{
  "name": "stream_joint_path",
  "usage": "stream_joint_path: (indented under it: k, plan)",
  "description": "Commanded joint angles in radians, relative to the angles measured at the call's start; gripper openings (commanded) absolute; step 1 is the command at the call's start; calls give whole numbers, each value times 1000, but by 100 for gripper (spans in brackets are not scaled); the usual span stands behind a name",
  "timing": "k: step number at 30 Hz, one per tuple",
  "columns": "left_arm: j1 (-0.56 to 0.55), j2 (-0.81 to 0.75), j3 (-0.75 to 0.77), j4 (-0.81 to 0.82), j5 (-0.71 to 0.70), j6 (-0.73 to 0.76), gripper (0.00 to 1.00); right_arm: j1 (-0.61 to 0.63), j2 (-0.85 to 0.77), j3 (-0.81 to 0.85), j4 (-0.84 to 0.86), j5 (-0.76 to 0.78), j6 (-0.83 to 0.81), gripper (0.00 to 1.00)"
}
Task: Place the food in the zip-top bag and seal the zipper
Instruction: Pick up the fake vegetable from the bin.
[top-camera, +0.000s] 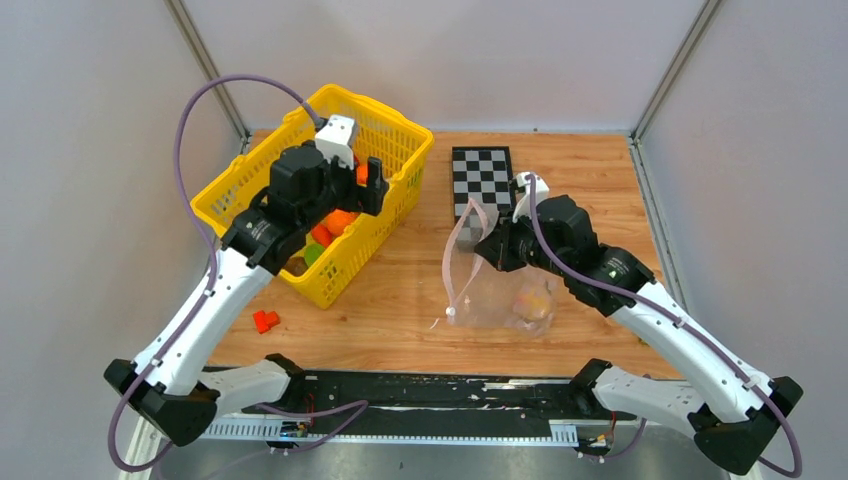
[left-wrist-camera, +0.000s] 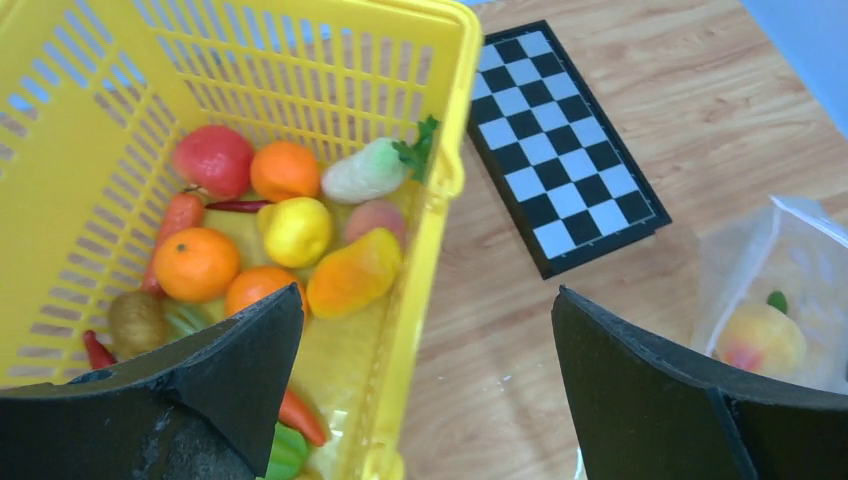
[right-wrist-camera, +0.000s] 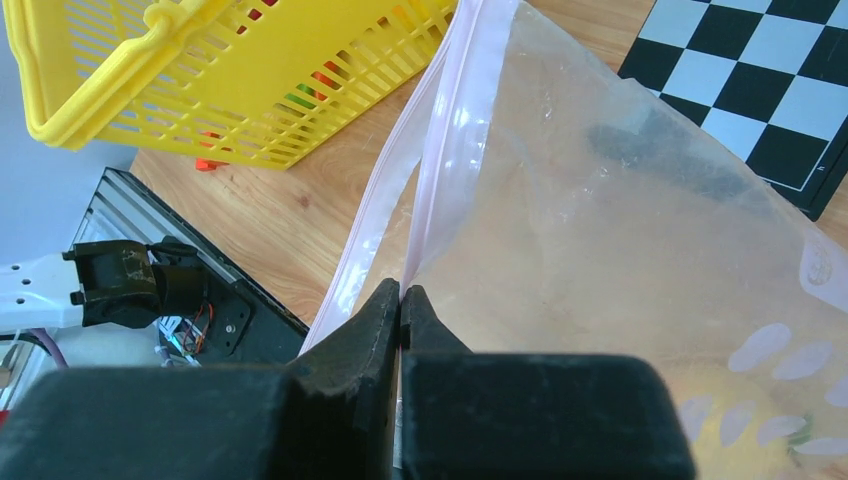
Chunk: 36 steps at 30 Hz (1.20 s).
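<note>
Left gripper (left-wrist-camera: 425, 330), jaws wide apart over the food (left-wrist-camera: 355, 272) below, risks clipping the basket (left-wrist-camera: 440, 120); right gripper (right-wrist-camera: 402, 295), pinched on the zipper (right-wrist-camera: 437, 150), risks the bag (right-wrist-camera: 600, 250) slipping free.

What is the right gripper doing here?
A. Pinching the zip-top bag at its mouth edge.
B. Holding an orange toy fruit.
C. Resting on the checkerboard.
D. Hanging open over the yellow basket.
A: the right gripper is shut on the zip-top bag beside its zipper; the open left gripper is the one over the yellow basket.
</note>
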Motion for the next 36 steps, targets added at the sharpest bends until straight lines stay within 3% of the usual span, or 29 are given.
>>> stream_joint_path:
  k: [1,9,15,19,25,36]
  plan:
    - [102,54,72,-39,89,61,100,-2,-31,-6,46,-9,14,0]
    - [277,201,175,-124,220,92,100,-3,-54,-14,46,-8,20,0]
    - [350,295,123,-7,364,108,100,-3,-60,-20,46,-10,23,0]
    - [368,381,115,95,360,140,100,-2,-66,-24,46,-12,25,0]
    - [372,557,256,60,366,216,100,-2,-89,-38,45,3,37,0]
    - [368,766,237,236,598,414,100,-2,-100,-47,42,1,48,0]
